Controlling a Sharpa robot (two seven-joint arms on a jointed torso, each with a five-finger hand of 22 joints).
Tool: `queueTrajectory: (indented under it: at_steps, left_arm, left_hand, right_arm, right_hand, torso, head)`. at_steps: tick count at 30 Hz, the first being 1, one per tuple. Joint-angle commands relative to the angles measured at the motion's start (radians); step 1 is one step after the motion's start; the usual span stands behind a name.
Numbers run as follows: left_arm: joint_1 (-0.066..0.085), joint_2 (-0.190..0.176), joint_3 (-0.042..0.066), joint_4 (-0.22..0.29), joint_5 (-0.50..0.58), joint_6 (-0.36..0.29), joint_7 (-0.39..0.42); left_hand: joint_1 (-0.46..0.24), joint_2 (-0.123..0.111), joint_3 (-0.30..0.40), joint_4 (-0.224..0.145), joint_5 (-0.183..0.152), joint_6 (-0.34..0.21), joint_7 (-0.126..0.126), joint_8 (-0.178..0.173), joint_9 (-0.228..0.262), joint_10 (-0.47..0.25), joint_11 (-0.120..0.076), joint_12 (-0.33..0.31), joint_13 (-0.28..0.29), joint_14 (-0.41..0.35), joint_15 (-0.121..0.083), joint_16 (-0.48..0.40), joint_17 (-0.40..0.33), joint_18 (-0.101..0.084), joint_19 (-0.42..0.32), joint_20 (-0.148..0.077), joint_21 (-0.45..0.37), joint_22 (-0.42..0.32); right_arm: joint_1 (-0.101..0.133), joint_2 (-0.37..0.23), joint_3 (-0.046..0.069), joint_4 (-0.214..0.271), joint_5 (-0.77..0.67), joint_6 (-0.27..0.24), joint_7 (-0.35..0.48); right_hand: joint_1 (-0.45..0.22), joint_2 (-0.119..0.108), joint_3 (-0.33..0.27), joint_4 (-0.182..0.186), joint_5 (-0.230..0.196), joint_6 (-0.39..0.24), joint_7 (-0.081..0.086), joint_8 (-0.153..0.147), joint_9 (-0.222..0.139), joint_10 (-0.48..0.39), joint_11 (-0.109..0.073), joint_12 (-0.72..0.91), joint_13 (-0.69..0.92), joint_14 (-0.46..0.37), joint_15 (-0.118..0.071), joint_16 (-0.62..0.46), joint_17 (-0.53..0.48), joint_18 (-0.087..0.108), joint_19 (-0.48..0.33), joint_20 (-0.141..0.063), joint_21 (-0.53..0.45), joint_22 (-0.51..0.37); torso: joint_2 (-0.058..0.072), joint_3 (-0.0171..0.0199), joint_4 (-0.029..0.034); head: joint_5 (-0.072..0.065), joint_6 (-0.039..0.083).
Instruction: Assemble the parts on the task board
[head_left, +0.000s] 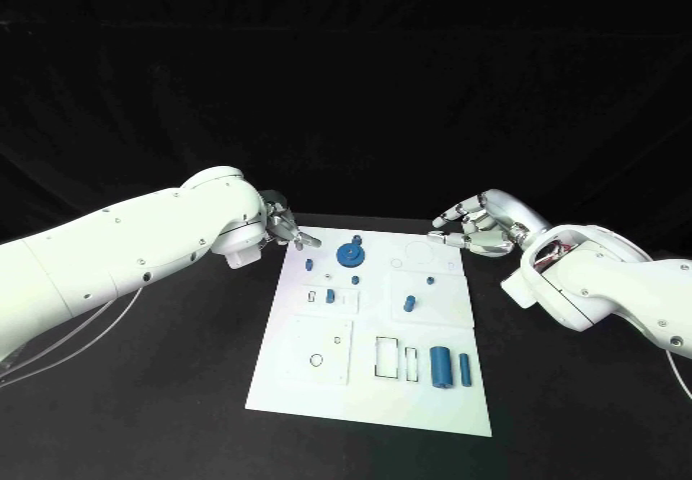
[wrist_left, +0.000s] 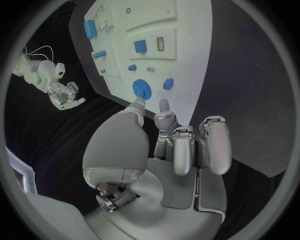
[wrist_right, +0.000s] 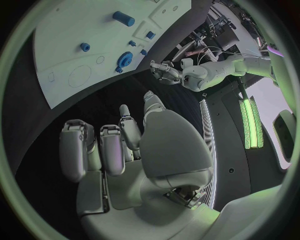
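Nearest the head cam, the task board (head_left: 310, 385) is lying flat on the black table (head_left: 159, 400), its near edge carrying two blue cylinders (head_left: 441, 364) lying just beside empty rectangular slots. Farther up, small blue parts are sitting mid-board, and a blue gear (head_left: 351, 254) is standing near the far edge w/ a little blue peg just beyond it. Left hand (head_left: 284, 228) is hovering at the board's far left corner, fingers partly curled and a bit apart, holding nothing; right hand (head_left: 483, 226) is hanging off the far right corner, fingers loosely curled, also empty as far as I can tell. Judging by that, no part is in hand yet: looks like an approach/selection step, w/ the task barely begun or between placements. Next move prob. calls for the left hand to reach in over the far edge and pinch the gear or a small piece by it, which needs a fine fingertip grasp, since the parts are small and close together. Left wrist view is showing what the head cam isn't: left fingers (wrist_left: 215, 142) curled and clear of everything, thumb tip pointing at the gear (wrist_left: 142, 90) but not touching, plus the right hand across the table. Right wrist view is giving the board's far right area, incl. faint circular outlines that could be empty seats, and the left hand (wrist_right: 164, 71) poised at the board's edge.
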Motion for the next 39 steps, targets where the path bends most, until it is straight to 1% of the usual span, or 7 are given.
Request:
queueTrajectory:
  at_steps: [1,7,10,12,15,24,39]
  left_arm:
    - [0.002,0.021,0.0,-0.036,-0.027,0.033,0.02]
    - [-0.002,0.06,-0.005,-0.094,-0.037,0.048,0.026]
    - [-0.006,0.078,-0.009,-0.119,-0.041,0.056,0.03]
    - [-0.01,0.086,-0.012,-0.133,-0.049,0.06,0.031]
    - [-0.016,0.095,-0.014,-0.147,-0.075,0.061,0.034]
    - [-0.022,0.102,-0.015,-0.159,-0.087,0.087,0.034]
    - [-0.025,0.104,-0.019,-0.162,-0.079,0.132,0.031]
  left_hand:
    - [0.006,0.001,-0.006,0.002,0.003,-0.004,0.001,-0.007,-0.002,-0.004,0.0,0.003,0.0,0.105,0.007,0.003,0.263,-0.009,0.002,0.009,-0.002,0.01]
    - [0.003,0.001,-0.011,0.003,0.003,-0.003,0.002,-0.009,-0.004,-0.005,0.001,0.001,-0.002,0.105,0.007,0.003,0.263,-0.009,0.002,0.01,-0.002,0.01]
    - [0.002,0.0,-0.012,0.003,0.003,-0.003,0.002,-0.009,-0.004,-0.006,0.001,0.001,-0.002,0.105,0.008,0.003,0.263,-0.008,0.002,0.01,-0.003,0.009]
    - [0.002,0.0,-0.012,0.003,0.003,-0.003,0.002,-0.009,-0.004,-0.006,0.001,0.001,-0.002,0.105,0.008,0.003,0.263,-0.008,0.002,0.01,-0.003,0.009]
    - [0.002,-0.001,-0.014,0.002,0.003,-0.004,0.002,-0.01,-0.005,-0.006,0.001,0.002,-0.002,0.105,0.008,0.003,0.263,-0.009,0.003,0.01,-0.002,0.011]
    - [-0.003,-0.002,-0.022,0.003,0.003,-0.003,0.003,-0.013,-0.008,-0.006,0.002,0.003,0.0,0.105,0.009,0.003,0.263,-0.009,0.004,0.012,0.0,0.014]
    - [-0.001,0.003,-0.025,0.002,0.004,0.001,0.003,-0.014,-0.01,-0.004,0.002,0.008,0.004,0.105,0.009,0.003,0.263,-0.01,0.006,0.013,0.002,0.019]
  right_arm:
    - [-0.001,0.002,0.0,0.0,-0.002,0.009,0.008]
    - [-0.002,0.005,0.0,-0.001,-0.002,0.01,0.009]
    - [-0.002,0.006,0.0,-0.001,-0.002,0.011,0.009]
    - [-0.002,0.006,0.0,-0.001,-0.002,0.011,0.009]
    - [-0.002,0.006,0.0,0.0,-0.002,0.011,0.009]
    - [-0.003,0.007,0.0,0.0,-0.002,0.012,0.01]
    - [-0.003,0.009,0.0,-0.002,-0.001,0.013,0.011]
  right_hand:
    - [-0.008,-0.002,-0.005,-0.002,0.004,-0.005,0.002,0.004,0.001,-0.001,-0.001,-0.004,0.0,0.06,-0.009,-0.003,0.081,0.018,-0.004,-0.004,-0.003,0.149]
    - [-0.008,-0.001,-0.006,-0.002,0.005,-0.005,0.002,0.004,0.002,0.0,-0.001,-0.003,0.001,0.06,-0.009,-0.003,0.081,0.017,-0.003,-0.004,-0.003,0.15]
    - [-0.008,-0.001,-0.006,-0.002,0.005,-0.005,0.002,0.004,0.002,0.0,-0.001,-0.003,0.001,0.06,-0.009,-0.003,0.081,0.017,-0.003,-0.004,-0.003,0.15]
    - [-0.008,-0.001,-0.006,-0.002,0.005,-0.005,0.002,0.004,0.002,0.0,-0.001,-0.003,0.001,0.06,-0.009,-0.003,0.081,0.017,-0.003,-0.004,-0.003,0.15]
    - [-0.008,-0.001,-0.006,-0.002,0.005,-0.005,0.002,0.004,0.002,0.0,-0.001,-0.003,0.001,0.06,-0.009,-0.003,0.081,0.017,-0.003,-0.004,-0.003,0.15]
    - [-0.008,-0.001,-0.006,-0.002,0.005,-0.005,0.002,0.004,0.002,0.0,-0.001,-0.003,0.001,0.06,-0.009,-0.003,0.081,0.017,-0.003,-0.004,-0.003,0.15]
    - [-0.008,-0.001,-0.006,-0.002,0.005,-0.005,0.002,0.004,0.002,0.0,-0.001,-0.003,0.001,0.06,-0.009,-0.003,0.081,0.017,-0.003,-0.004,-0.003,0.15]
  torso:
    - [0.0,0.0003,0.0013]
    - [0.002,-0.0013,-0.0012]
    - [0.003,-0.0015,-0.0032]
    - [0.002,-0.0007,-0.0028]
    - [0.004,-0.0011,-0.0057]
    - [0.003,0.0001,-0.0047]
    - [0.003,-0.0009,-0.0046]
  head:
    - [0.001,-0.002]
    - [0.001,-0.004]
    - [0.001,-0.004]
    - [0.0,-0.006]
    - [0.003,-0.005]
    - [0.001,-0.006]
    - [0.002,-0.006]
